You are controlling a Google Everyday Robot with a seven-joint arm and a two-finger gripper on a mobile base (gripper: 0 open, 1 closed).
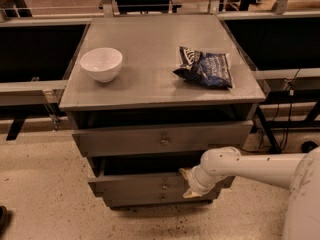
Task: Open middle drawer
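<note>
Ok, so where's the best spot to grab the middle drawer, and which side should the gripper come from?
Grip the small round knob at the centre of the middle drawer, coming straight in from the front. Its front is flat and otherwise smooth, so the knob is probably the only hold. The gripper sits at the front's right end, right of the knob.

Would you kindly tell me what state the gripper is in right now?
Gripper: low at the right end of the middle drawer front; it is partly open and closing; whether it is holding anything cannot be told.
</note>
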